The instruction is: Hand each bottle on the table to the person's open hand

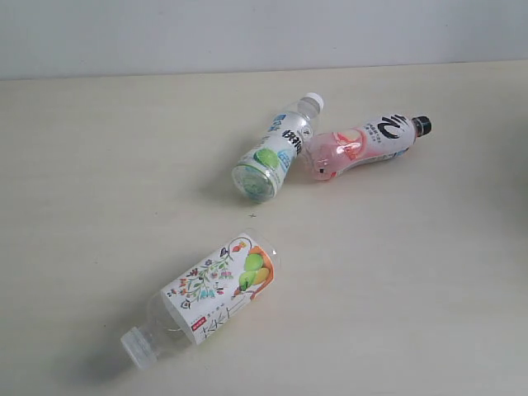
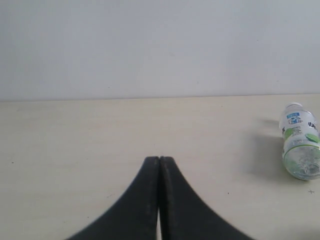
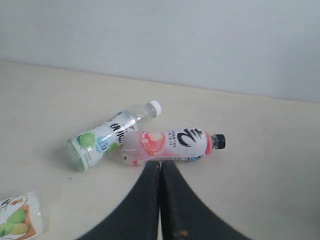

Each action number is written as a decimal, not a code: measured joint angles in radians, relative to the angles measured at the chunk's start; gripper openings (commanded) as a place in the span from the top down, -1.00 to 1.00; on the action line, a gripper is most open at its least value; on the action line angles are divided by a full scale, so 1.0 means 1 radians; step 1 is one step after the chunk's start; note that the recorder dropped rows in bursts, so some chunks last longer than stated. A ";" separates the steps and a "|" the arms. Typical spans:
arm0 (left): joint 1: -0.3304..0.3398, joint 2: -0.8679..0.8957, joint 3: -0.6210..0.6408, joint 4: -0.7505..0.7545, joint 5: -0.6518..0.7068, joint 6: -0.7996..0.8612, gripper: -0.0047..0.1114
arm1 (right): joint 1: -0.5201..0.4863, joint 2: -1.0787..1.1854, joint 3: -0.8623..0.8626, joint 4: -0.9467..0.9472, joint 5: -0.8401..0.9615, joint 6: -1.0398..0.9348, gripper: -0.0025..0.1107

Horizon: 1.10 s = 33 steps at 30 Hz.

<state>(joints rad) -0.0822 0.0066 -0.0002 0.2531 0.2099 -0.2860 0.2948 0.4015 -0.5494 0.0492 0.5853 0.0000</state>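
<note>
Both pincers closed on nothing: left gripper (image 2: 159, 161), right gripper (image 3: 161, 165). We count three bottles lying on the table (image 1: 82, 181): floral-and-fruit bottle (image 1: 216, 289), green-and-blue bottle (image 1: 276, 148), pink bottle (image 1: 363, 142).

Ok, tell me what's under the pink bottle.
Only bare table shows around it, apart from the green-and-blue bottle against its left end; the pink bottle lies on its side there. The patch directly beneath is covered.

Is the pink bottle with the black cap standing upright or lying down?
Lying down: the pink bottle rests lengthwise on the table, its black cap pointing sideways.
</note>
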 measured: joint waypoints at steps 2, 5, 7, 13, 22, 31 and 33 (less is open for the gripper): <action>0.000 0.000 0.000 0.000 0.000 0.000 0.92 | -0.054 -0.063 0.102 -0.023 -0.100 0.000 0.96; 0.000 0.000 0.000 0.000 0.000 0.000 0.92 | -0.099 -0.121 0.183 -0.030 -0.149 0.000 0.96; 0.000 0.000 0.000 0.000 0.000 0.000 0.92 | -0.125 -0.151 0.225 -0.036 -0.163 0.000 0.96; 0.000 0.000 0.000 0.000 0.000 0.000 0.92 | -0.162 -0.238 0.311 -0.035 -0.242 0.000 0.96; 0.000 0.000 0.000 0.000 0.000 0.000 0.92 | -0.222 -0.377 0.477 -0.018 -0.379 0.000 0.96; 0.000 0.000 0.000 0.000 0.000 0.000 0.92 | -0.232 -0.395 0.544 0.009 -0.469 0.000 0.96; 0.000 0.000 0.000 0.000 0.000 0.000 0.92 | -0.232 -0.395 0.544 0.016 -0.469 0.008 0.96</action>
<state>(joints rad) -0.0822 0.0066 -0.0002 0.2531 0.2099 -0.2860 0.0627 0.0061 -0.0051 0.0654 0.1160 0.0078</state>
